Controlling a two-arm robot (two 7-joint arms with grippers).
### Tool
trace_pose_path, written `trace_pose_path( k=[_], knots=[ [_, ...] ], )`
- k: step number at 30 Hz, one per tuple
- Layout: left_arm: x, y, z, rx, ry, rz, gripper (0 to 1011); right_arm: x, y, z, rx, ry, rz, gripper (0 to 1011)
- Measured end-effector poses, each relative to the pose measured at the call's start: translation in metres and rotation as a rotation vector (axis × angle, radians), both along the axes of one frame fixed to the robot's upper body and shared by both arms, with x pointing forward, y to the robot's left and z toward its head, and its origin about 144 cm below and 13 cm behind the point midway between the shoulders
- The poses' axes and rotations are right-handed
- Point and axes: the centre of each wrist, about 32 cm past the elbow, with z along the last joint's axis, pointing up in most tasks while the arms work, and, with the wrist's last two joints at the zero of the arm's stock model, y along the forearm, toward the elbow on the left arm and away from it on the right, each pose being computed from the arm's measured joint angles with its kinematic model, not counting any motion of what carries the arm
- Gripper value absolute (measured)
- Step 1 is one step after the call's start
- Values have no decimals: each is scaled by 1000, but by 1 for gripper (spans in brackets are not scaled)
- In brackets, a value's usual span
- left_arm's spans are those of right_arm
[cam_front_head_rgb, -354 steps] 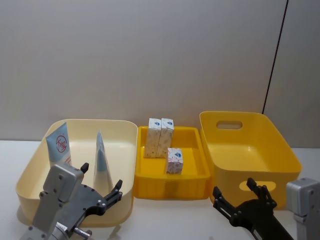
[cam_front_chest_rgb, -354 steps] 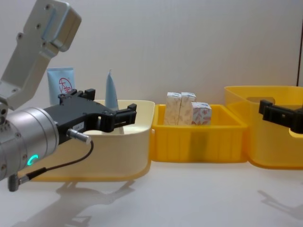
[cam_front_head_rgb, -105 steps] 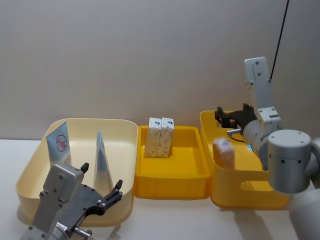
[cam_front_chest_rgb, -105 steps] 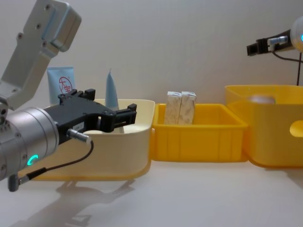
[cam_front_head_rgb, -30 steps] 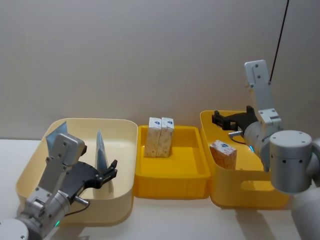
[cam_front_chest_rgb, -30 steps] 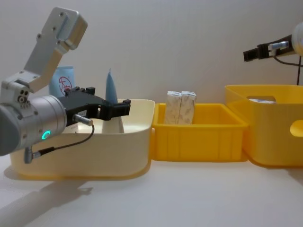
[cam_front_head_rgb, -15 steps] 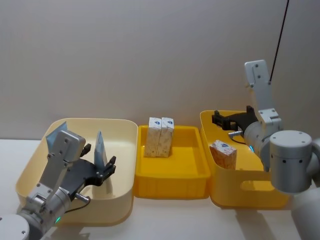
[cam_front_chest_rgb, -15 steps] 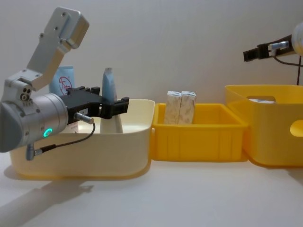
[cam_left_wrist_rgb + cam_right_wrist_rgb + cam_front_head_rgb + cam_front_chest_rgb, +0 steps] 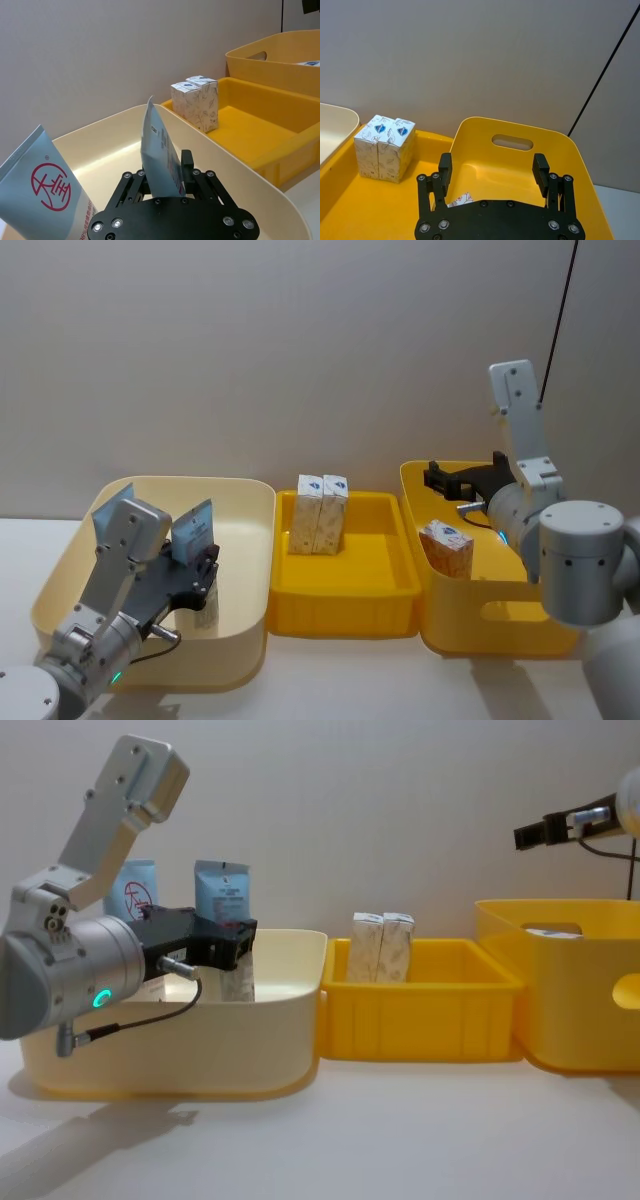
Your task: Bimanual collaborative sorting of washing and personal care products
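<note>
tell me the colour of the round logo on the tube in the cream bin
Red, on a pale-blue tube; clearest in the left wrist view.

i was looking at what seemed a robotics lab or test bench, not a home. a bare grey-beige wall point(image 9: 300, 340) rose behind a white table point(image 9: 400, 1140). on it sat three plastic bins in a row: a cream bin point(image 9: 250, 1040), a shallow yellow tray point(image 9: 420, 1020), a deep yellow bin point(image 9: 570, 1010). a thin dark line point(image 9: 558, 325) crossed the wall; cable or panel joint, i could not tell.
</note>
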Motion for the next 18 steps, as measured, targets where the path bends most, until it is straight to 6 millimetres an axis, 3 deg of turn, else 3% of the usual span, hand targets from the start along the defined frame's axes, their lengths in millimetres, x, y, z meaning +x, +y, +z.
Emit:
trace_pose_path(
  k=[6,18],
  knots=[
    [0,0,0,0,0,-1,267,0,0,0,0,0,0,1001],
    [1,0,0,0,0,-1,238,0,0,0,0,0,0,1001]
  ],
)
